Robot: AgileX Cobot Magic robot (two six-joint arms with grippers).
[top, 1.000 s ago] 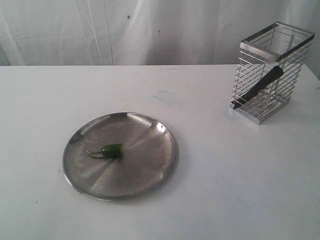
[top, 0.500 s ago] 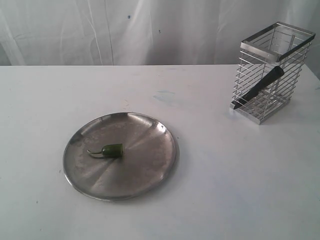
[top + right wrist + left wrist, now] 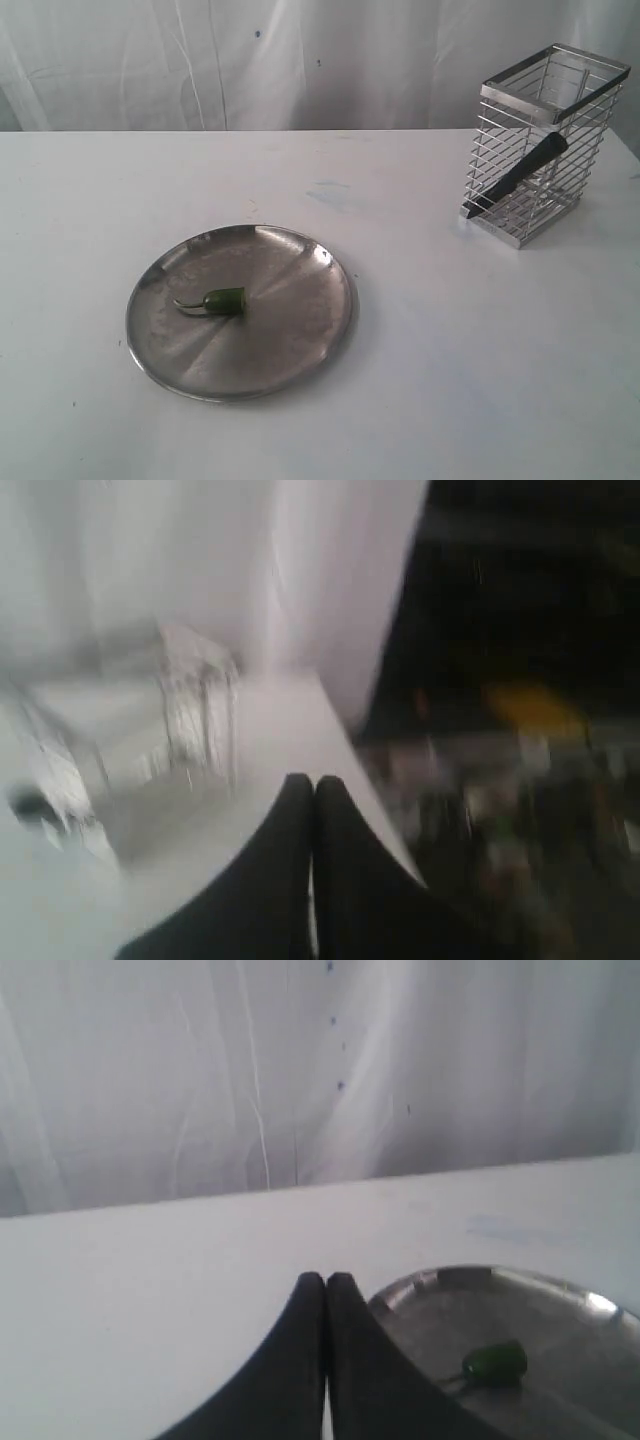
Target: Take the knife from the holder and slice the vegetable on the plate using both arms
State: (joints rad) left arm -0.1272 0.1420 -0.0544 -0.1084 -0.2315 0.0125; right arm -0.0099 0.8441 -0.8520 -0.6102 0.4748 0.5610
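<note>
A short dark green chili pepper [image 3: 224,300] with a curved stem lies left of centre on the round steel plate [image 3: 300,330]. At the back right stands the chrome wire holder [image 3: 540,200], and the black knife [image 3: 517,176] leans inside it, tip down. Neither arm shows in the exterior view. The left wrist view shows my left gripper [image 3: 326,1278] shut and empty, hovering beside the plate [image 3: 560,1310] with the pepper [image 3: 496,1361] close by. My right gripper [image 3: 313,779] is shut and empty; the blurred holder [image 3: 190,720] lies ahead of it.
The white table [image 3: 450,330] is backed by a white curtain [image 3: 300,60]. In the right wrist view the table's edge [image 3: 365,770] runs beside the gripper, with dark blurred clutter [image 3: 520,780] beyond it.
</note>
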